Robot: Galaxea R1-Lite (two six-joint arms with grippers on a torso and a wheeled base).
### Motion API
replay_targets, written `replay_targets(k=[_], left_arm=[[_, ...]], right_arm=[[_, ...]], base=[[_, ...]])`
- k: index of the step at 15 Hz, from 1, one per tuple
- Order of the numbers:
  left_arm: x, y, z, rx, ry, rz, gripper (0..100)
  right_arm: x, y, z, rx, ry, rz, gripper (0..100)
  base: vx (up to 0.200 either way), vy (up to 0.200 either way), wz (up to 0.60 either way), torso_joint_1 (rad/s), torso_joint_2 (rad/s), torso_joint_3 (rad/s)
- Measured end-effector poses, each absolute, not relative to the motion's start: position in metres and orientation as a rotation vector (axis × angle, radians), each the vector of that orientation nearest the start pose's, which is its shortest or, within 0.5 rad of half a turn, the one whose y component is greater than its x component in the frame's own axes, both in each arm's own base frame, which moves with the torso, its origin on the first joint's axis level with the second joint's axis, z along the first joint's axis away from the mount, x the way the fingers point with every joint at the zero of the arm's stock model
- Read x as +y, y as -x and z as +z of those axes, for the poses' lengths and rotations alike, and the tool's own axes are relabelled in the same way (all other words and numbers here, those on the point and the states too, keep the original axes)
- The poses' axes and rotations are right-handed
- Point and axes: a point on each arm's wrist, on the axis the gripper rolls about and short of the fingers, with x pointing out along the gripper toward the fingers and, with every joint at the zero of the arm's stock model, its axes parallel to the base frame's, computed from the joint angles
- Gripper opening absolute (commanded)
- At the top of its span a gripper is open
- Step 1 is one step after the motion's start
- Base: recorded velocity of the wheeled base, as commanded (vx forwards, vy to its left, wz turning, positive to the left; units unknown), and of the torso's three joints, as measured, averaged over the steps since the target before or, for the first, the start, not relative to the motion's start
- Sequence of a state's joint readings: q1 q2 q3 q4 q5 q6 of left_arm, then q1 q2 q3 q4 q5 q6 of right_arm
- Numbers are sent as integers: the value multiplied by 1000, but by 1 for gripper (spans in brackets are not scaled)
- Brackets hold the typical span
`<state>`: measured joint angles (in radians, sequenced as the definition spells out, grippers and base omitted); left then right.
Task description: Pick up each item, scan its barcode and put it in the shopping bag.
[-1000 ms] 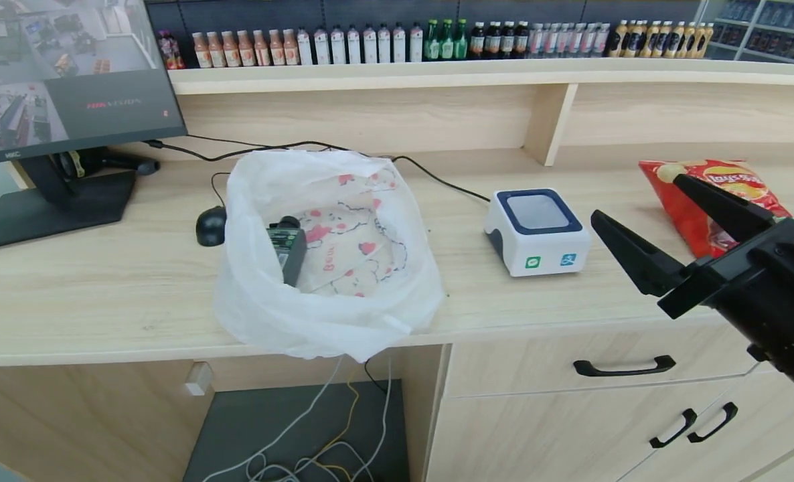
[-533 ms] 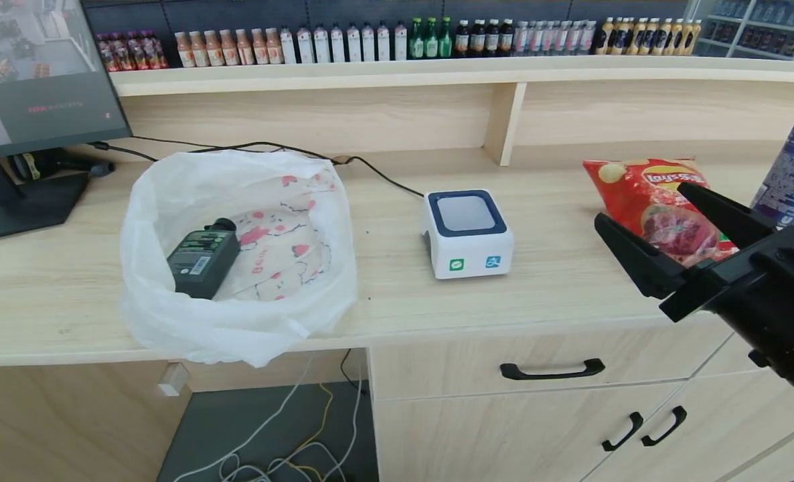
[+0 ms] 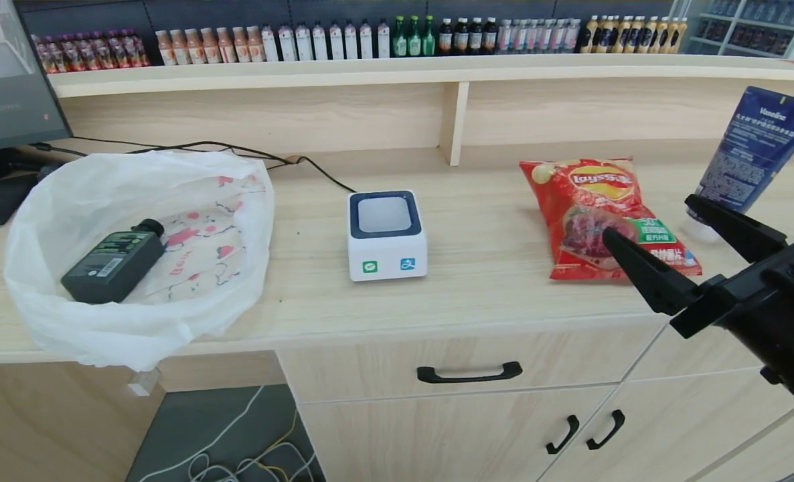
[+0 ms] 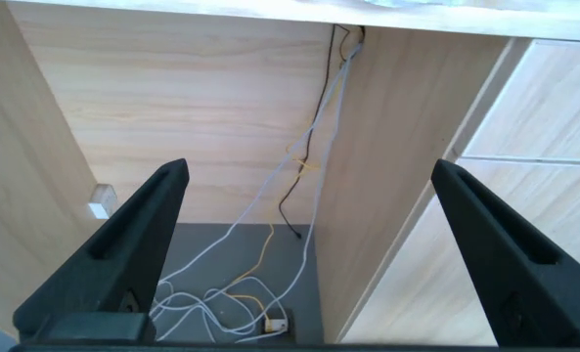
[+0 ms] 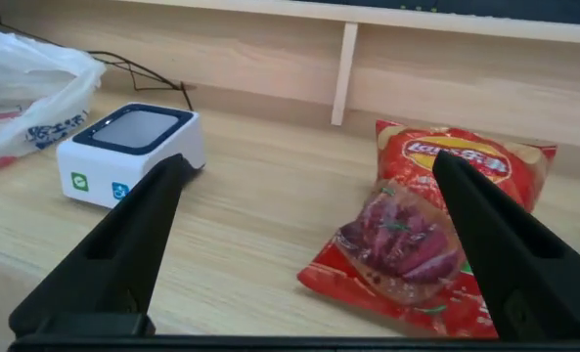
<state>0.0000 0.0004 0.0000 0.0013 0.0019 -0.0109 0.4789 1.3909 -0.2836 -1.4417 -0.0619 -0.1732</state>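
Found right hand [image 3: 646,214] released near red chip bag [image 3: 591,201], left hand [image 4: 309,166] released below surface [image 3: 491,288]; noted barcode label [image 3: 106,266] on bagged bottle [image 3: 129,251].

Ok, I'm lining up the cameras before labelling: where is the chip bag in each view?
Head view: the chip bag lies flat on the counter, to the right of the scanner and left of the blue tube.
Right wrist view: the chip bag lies on the counter, apart from the scanner.
Left wrist view: this camera faces the cables under the counter.
Shared landmark: the scanner, in the head and right wrist views.
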Motion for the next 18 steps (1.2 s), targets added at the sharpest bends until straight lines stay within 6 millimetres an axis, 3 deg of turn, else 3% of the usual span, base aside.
replay_targets(k=[7, 12, 14, 18], left_arm=[[0, 23, 75, 1, 4, 1, 100], [0, 23, 75, 2, 3, 0, 100], [0, 23, 75, 0, 3, 1, 100], [0, 23, 75, 1, 3, 1, 100]], right_arm=[[83, -157, 196, -322, 88, 402, 100], [99, -155, 200, -286, 90, 468, 100], [105, -159, 208, -280, 87, 465, 100], [132, -162, 255, -327, 28, 455, 100]], base=[[0, 0, 0, 0, 0, 0], [0, 0, 0, 0, 0, 0], [0, 0, 0, 0, 0, 0], [0, 0, 0, 0, 0, 0]])
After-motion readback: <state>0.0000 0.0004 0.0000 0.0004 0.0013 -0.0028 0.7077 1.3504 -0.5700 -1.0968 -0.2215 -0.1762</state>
